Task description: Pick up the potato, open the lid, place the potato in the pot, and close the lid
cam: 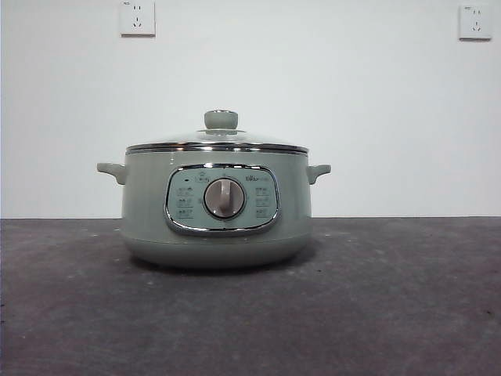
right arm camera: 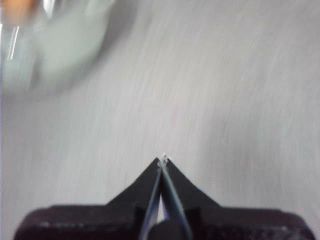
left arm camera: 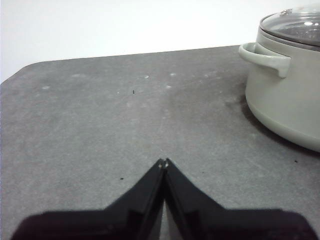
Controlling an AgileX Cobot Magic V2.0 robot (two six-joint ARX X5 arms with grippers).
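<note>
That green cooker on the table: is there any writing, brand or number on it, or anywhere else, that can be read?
Nothing can be read for certain.
Chrome-framed control panel on the squat sage-green pot: small marks around the silver dial and a tiny logo above it, too small to read.
White wall sockets: tiny marks, unreadable.
Both wrist views: no text.

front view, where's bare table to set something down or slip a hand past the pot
The dark grey table lies bare in front of the sage-green electric pot and on either side of it, beyond its two small handles. In the left wrist view, open tabletop runs from the shut left gripper to the pot's wall. The only occupied patch is the pot itself, its glass lid on.
</note>
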